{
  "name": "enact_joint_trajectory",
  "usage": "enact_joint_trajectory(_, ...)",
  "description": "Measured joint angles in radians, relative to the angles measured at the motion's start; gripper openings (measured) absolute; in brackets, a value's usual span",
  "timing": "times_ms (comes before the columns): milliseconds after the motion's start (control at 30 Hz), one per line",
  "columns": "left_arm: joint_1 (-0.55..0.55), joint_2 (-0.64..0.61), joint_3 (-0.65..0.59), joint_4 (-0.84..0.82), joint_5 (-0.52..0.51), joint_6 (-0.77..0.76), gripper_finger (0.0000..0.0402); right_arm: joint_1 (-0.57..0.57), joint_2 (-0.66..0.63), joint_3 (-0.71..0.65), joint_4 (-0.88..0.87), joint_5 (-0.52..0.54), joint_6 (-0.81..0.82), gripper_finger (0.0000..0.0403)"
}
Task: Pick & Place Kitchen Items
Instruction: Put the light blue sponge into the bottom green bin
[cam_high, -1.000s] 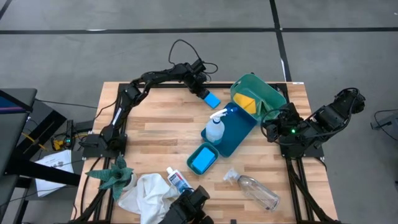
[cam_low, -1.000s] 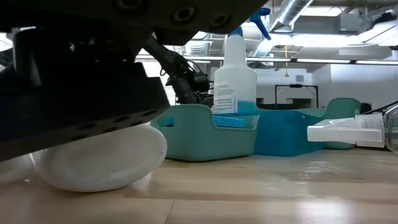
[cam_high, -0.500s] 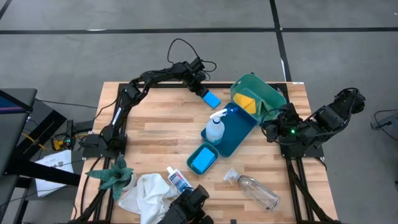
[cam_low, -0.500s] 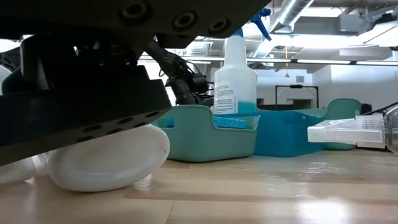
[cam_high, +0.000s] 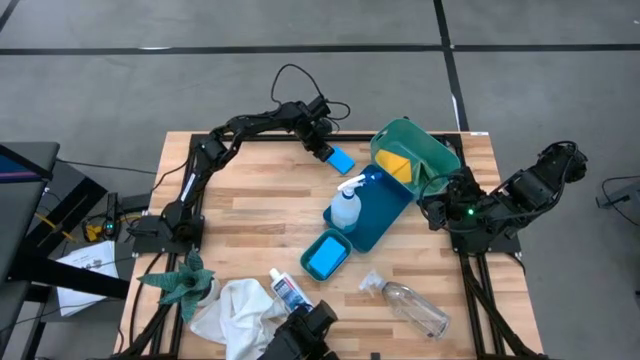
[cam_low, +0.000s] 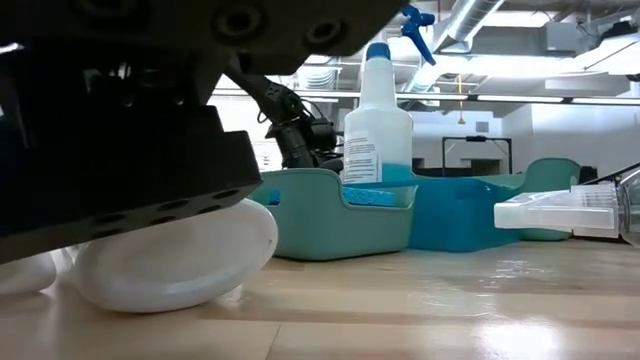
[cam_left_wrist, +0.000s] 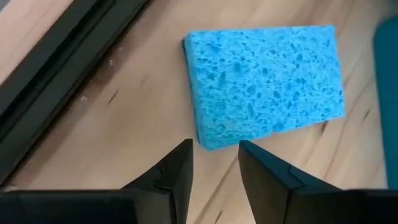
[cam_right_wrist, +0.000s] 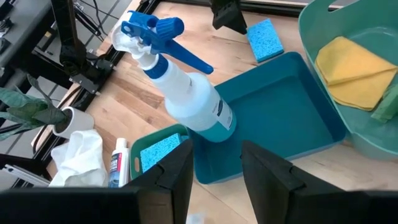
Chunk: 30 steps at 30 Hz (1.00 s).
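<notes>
Left wrist view shows the sponge (cam_left_wrist: 264, 84) lying flat on the bare table (cam_left_wrist: 124, 124), just ahead of the left gripper (cam_left_wrist: 214, 158); the fingers stand partly apart with a narrow gap and hold nothing, their tips just short of the sponge's nearest corner. The sponge's long axis runs across the gripper's line of reach, so I judge that a grasp would call for the fingers to straddle its short side. In the high view the sponge (cam_high: 341, 160) sits at the far middle of the table, just left of the green tub (cam_high: 440, 152), with the left gripper (cam_high: 322, 148) beside it on the far-left side. The right gripper (cam_high: 432, 208) waits well apart at the right edge, nearer the blue tray (cam_high: 385, 205) and spray bottle (cam_high: 346, 205); its fingers are likewise partly apart and empty.
</notes>
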Motion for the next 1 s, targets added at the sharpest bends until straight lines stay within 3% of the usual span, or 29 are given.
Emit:
enact_joint_trajectory(300, -0.016, 0.0, 0.0, -0.01, -0.008, 0.149, 0.0116, 0.0, 0.0, 0.0, 0.003, -0.002, 0.003, 0.0127)
enact_joint_trajectory(633, -0.03, 0.0, 0.0, 0.02, 0.051, 0.23, 0.0008, 0.0, 0.0, 0.0, 0.003, -0.019, 0.003, 0.0127)
enact_joint_trajectory(1000, -0.043, -0.054, -0.006, -0.071, 0.047, 0.25, 0.0001, 0.001, 0.0, 0.0, 0.011, -0.015, 0.003, 0.0127)
